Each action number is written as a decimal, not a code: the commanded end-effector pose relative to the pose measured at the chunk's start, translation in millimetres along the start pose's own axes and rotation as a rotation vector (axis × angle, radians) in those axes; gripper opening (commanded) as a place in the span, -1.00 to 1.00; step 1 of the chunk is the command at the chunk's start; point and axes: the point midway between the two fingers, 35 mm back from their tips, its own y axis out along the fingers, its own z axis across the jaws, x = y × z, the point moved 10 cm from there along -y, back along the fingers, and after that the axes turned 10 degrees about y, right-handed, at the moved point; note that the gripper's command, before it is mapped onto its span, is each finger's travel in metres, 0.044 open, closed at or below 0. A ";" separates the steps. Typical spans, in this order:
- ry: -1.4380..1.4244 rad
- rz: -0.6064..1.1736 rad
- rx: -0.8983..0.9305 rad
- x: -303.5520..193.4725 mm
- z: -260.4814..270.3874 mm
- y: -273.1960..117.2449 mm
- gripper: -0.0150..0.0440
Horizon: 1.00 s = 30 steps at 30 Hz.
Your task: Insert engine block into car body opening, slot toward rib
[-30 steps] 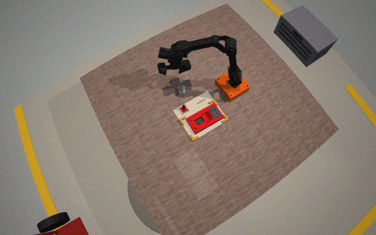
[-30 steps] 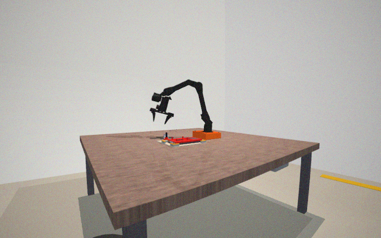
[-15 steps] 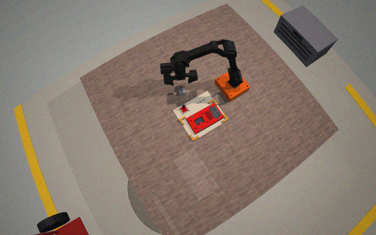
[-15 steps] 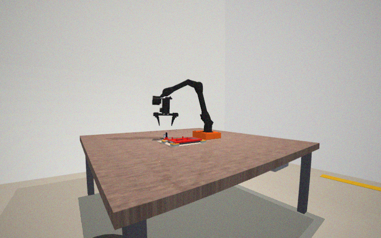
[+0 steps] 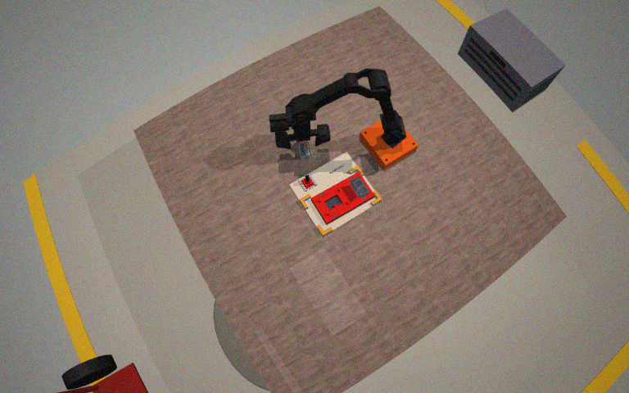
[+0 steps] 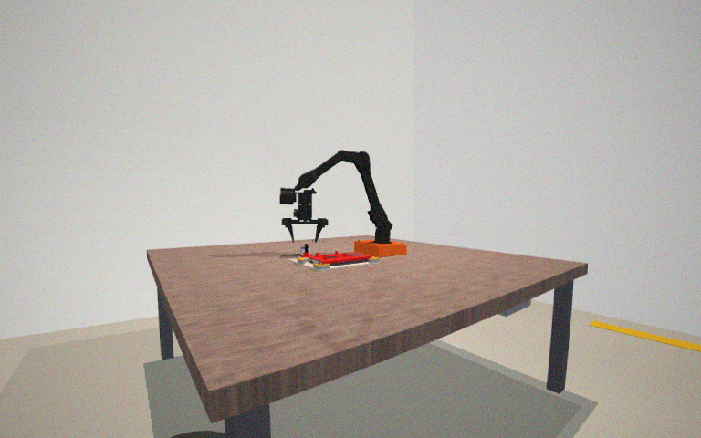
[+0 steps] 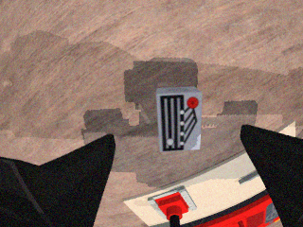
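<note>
The engine block (image 5: 304,150) (image 7: 179,120) is a small grey block on the wooden table, beside the cream base board. Its top, in the wrist view, shows black slots on the left and a red dot at the upper right. The red car body (image 5: 319,207) (image 6: 340,257) (image 7: 243,218) lies on the board between orange corner pieces; its squarish opening shows dark grey inside. The rib cannot be made out. My gripper (image 5: 302,138) (image 6: 305,241) (image 7: 181,136) is open and empty, pointing down above the block, with one finger to either side in the wrist view.
The cream board (image 5: 321,173) (image 7: 215,183) also bears a small red piece with a black upright knob (image 5: 306,178) (image 6: 306,248) (image 7: 174,219), close to the block. The orange arm base (image 5: 376,152) (image 6: 392,249) stands right of the board.
</note>
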 end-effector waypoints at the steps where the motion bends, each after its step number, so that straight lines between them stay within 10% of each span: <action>1: 0.006 -0.004 -0.010 0.2 -2.0 6.6 1.00; 19: 0.006 -0.004 -0.010 -0.1 -1.9 32.7 1.00; 30: 0.006 -0.004 -0.010 -0.1 -1.9 32.7 0.02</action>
